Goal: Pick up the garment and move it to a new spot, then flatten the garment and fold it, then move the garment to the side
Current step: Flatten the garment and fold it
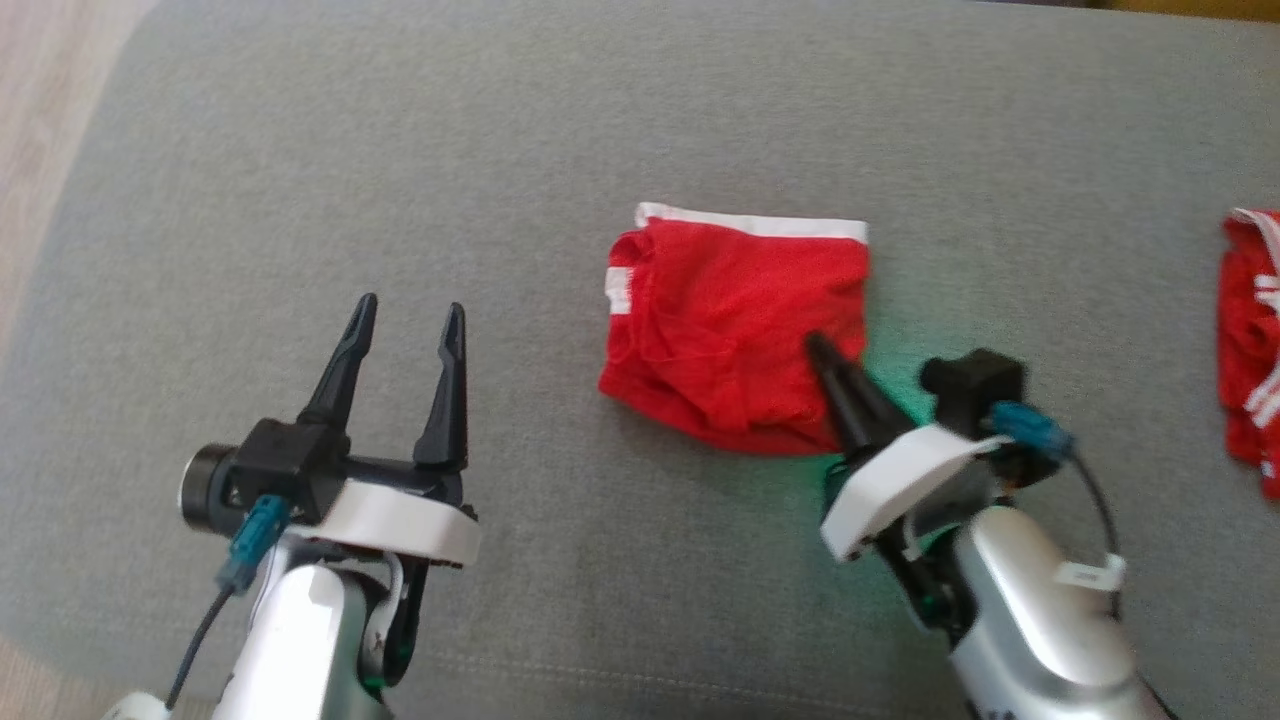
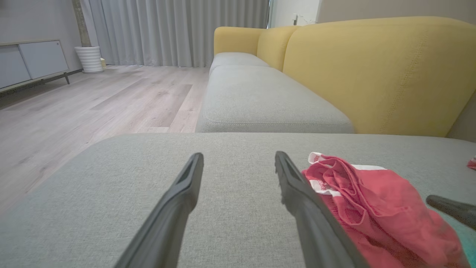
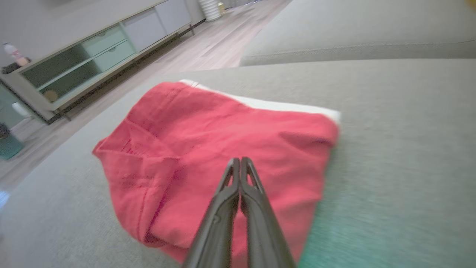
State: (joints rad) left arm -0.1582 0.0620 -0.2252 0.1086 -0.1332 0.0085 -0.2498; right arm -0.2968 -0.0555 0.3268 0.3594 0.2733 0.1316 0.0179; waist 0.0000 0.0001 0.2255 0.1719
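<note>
The garment is a pair of red shorts with a white waistband. It lies folded on the grey sofa cushion. My right gripper is shut, its fingertips over the garment's near right part. In the right wrist view the two fingers of the right gripper press together above the red garment, with no cloth visible between them. My left gripper stands open to the left of the garment, above bare cushion. In the left wrist view the left gripper has the garment beside its right finger.
A second red and white garment lies at the cushion's right edge. Wooden floor borders the cushion on the left. A yellow sofa back and another grey seat stand beyond. A low cabinet lines the far wall.
</note>
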